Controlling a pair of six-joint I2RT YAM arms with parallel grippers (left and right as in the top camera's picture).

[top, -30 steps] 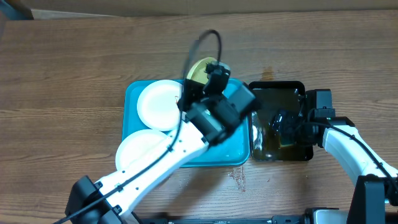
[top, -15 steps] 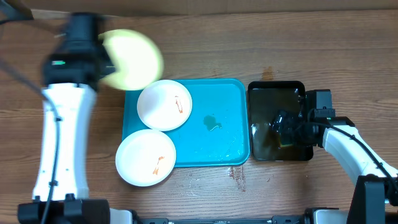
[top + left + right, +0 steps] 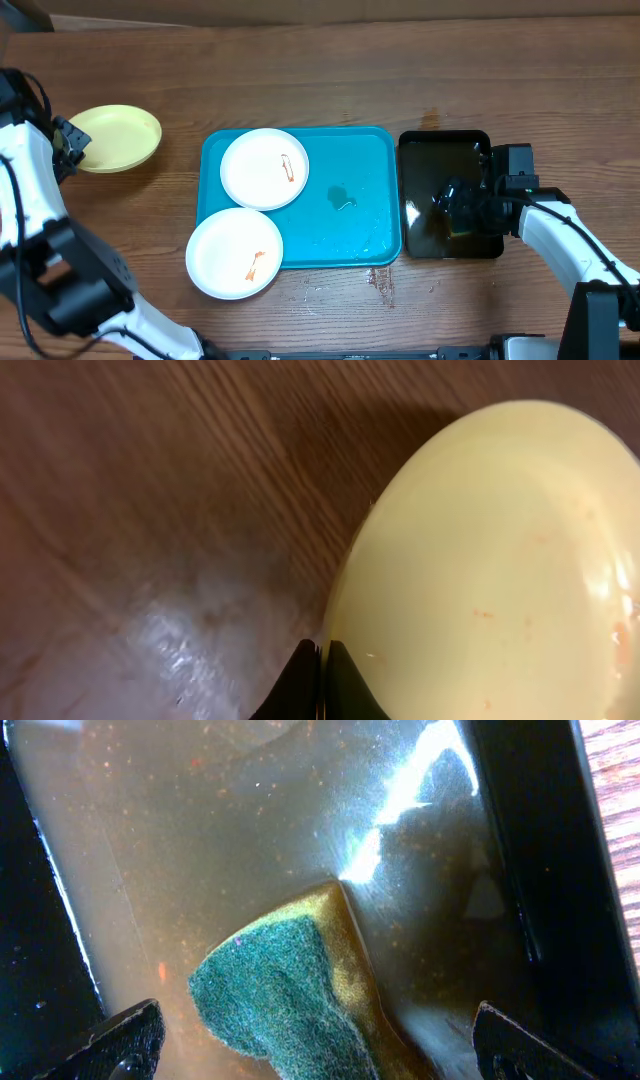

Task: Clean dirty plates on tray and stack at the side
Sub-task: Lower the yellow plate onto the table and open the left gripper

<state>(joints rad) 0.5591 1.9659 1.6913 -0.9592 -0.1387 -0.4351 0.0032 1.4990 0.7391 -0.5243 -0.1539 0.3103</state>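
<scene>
pale-green plate [image 3: 120, 138], rim pinched by left hand [image 3: 71, 147]

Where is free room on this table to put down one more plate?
The right half of the blue tray, between the white plates and the black tray, is bare except a small wet spot. Bare table lies between the green plate and the blue tray, and along the far side. The tray's left half is crowded.
</scene>
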